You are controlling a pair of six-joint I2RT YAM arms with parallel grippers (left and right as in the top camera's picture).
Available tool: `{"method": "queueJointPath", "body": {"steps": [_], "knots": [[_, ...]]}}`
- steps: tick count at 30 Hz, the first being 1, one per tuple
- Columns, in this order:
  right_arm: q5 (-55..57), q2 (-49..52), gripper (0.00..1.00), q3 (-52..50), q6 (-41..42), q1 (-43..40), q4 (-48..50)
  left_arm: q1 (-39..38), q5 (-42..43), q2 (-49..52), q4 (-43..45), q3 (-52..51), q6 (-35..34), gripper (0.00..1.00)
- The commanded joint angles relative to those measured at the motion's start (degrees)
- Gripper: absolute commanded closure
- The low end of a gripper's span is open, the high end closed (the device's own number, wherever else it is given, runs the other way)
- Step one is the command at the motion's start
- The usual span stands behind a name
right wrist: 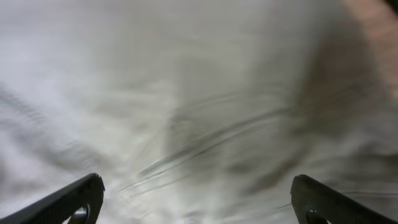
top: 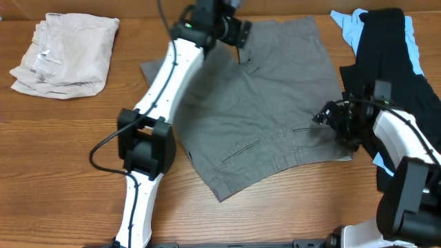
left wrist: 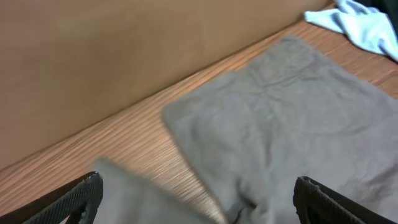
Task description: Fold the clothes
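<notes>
Shorts (top: 262, 117) in grey lie spread flat in the middle of the wooden table (top: 69, 172), reaching up toward 12 o'clock. From the overhead camera you can see two slit pockets (top: 241, 148) near the 6 o'clock edge. Only this view shows everything at once: a cream garment (top: 65, 55) sits folded at 10 o'clock, well apart from the shorts. A black garment (top: 393, 48) and a light-blue garment (top: 348, 24) lie piled at 2 o'clock.

The left gripper (top: 238, 34) hangs over the 12 o'clock part of the shorts. The overhead view does not show how its jaws stand, but the left wrist camera does. There its two fingers (left wrist: 74, 199) are wide apart with nothing held between them. That camera also shows grey cloth below and a bit of the light-blue garment at 1 o'clock.

The right gripper (top: 331, 117) is at the 3 o'clock side of the shorts, just beside the black garment. In the right wrist camera its fingers (right wrist: 336, 202) are spread wide too and hold nothing. The picture is blurry, and pale cloth fills almost all of it, so I cannot tell if the fingers touch the cloth.
</notes>
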Motion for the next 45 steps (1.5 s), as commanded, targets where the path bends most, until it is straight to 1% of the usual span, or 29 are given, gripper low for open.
{"method": "queueJointPath", "body": {"steps": [1, 9, 15, 18, 20, 22, 27, 28, 29, 31, 32, 34, 37, 38, 39, 42, 44, 45], "knots": [[-0.4, -6.4, 0.0, 6.0, -1.0, 2.5, -2.0, -2.8, -1.9, 3.7, 1.6, -0.7, 0.6, 0.0], [0.5, -14.4, 0.0, 7.0, -1.0, 2.7, -3.6, -5.2, -1.4, 8.0, 3.0, -0.5, -9.2, 0.0], [0.9, -16.8, 0.0, 7.0, -1.1, 2.7, -4.0, -5.7, -1.6, 10.5, 4.6, -0.5, -13.6, 0.07], [0.9, -16.7, 0.0, 7.0, -1.1, 2.7, -4.3, -6.0, -1.2, 11.7, 5.0, -0.5, -13.4, 0.09], [0.9, -16.7, 0.0, 7.0, -1.1, 2.7, -4.3, -6.4, 2.1, 12.7, 6.1, -0.5, -9.9, 0.11], [0.9, -16.7, 0.0, 7.0, -1.1, 2.7, -4.3, -6.9, 5.7, 13.7, 7.1, -0.5, -5.8, 0.18], [0.9, -16.7, 0.0, 7.0, -1.1, 2.7, -4.4, -8.5, 5.4, 15.6, 6.6, -0.6, 1.7, 0.34], [0.9, -16.7, 0.0, 7.0, -1.1, 2.7, -4.4, -8.8, 5.3, 15.9, 6.2, -0.6, 3.6, 0.39], [0.9, -16.7, 0.0, 7.0, -1.1, 2.7, -4.3, -8.9, 4.9, 16.2, 5.9, -0.6, 4.9, 0.47], [0.9, -16.7, 0.0, 7.0, -1.1, 2.7, -4.3, -9.4, 2.4, 16.5, 4.9, -0.6, 6.3, 0.72], [0.9, -16.7, 0.0, 7.0, -1.1, 2.7, -4.3, -9.5, 0.9, 16.6, 4.4, -0.6, 6.4, 0.8], [0.9, -16.7, 0.0, 7.0, -1.1, 2.7, -4.3, -9.5, -3.3, 16.8, 2.7, -0.6, 6.4, 0.87], [0.9, -16.7, 0.0, 7.0, -1.1, 2.7, -4.3, -9.1, -10.8, 16.9, -0.8, -0.6, 3.1, 0.92], [0.9, -16.7, 0.0, 7.0, -1.1, 2.7, -4.3, -8.5, -14.1, 17.0, -3.0, -0.6, 0.1, 0.94], [0.9, -16.7, 0.0, 7.0, -1.1, 2.8, -4.3, -7.9, -15.4, 17.0, -4.8, -0.6, -1.9, 0.94], [0.9, -16.7, 0.0, 7.0, -1.1, 2.8, -4.3, -5.8, -15.8, 17.0, -9.9, -0.6, -6.2, 0.94], [0.9, -16.7, 0.0, 6.9, -1.1, 2.8, -4.3, -3.4, -17.2, 17.0, -15.4, -0.6, -11.8, 0.93], [0.9, -16.6, 0.0, 6.9, -1.1, 2.8, -4.3, -2.5, -17.2, 17.0, -17.3, -0.6, -13.4, 0.93]]}}
